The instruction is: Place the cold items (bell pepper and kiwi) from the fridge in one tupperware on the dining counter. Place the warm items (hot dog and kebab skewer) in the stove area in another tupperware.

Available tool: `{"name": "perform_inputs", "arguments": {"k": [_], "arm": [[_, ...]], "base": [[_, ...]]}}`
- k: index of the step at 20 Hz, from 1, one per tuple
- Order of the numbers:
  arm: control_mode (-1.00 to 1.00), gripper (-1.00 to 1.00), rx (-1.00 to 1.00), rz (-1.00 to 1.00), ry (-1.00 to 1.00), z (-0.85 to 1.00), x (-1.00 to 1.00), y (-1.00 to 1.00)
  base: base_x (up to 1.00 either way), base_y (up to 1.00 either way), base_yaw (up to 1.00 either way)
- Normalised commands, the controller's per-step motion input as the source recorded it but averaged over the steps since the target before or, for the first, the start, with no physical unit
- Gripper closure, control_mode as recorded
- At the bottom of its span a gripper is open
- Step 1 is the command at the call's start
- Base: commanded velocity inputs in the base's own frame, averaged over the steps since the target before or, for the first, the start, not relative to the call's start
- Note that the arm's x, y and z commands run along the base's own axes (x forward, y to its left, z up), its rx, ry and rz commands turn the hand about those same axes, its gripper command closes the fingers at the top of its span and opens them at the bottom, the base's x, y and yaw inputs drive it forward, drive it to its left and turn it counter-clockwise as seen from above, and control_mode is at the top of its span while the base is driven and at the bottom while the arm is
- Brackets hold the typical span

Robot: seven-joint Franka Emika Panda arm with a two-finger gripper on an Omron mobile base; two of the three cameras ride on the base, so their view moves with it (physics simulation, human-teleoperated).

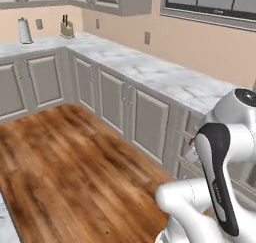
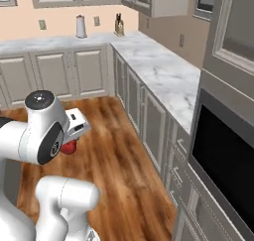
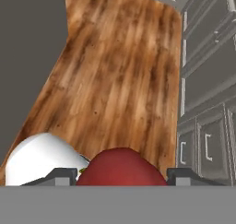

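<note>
A red bell pepper [image 3: 120, 165] sits between my gripper's two dark fingertips [image 3: 60, 174] at the bottom of the hand view. The gripper [image 3: 122, 176] is shut on it and held above the wooden floor. From the right base view, the bell pepper [image 2: 69, 147] hangs as a red lump under the white hand, with the gripper [image 2: 70, 142] low beside the arm's big joint. A sliver of the red bell pepper [image 1: 191, 142] peeks out behind the arm in the left base view.
An L-shaped marble counter [image 1: 150, 72] over grey cabinets [image 1: 147, 122] runs along the walls. A paper towel roll [image 1: 24, 31] and a knife block [image 1: 67, 29] stand at its far corner. A dark built-in oven [image 2: 223, 155] is close on the right. Wooden floor [image 1: 75, 172] lies open.
</note>
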Motion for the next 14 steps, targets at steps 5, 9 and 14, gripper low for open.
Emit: {"name": "perform_inputs", "arguments": {"k": [5,9,14], "arm": [[1.0,1.0,0.0,0.0,0.0,0.0,0.0,0.0],[1.0,1.0,0.0,0.0,0.0,0.0,0.0,0.0],[1.0,1.0,0.0,0.0,0.0,0.0,0.0,0.0]], "base": [[1.0,0.48,0.35],[1.0,0.32,0.34],[1.0,0.24,0.36]]}}
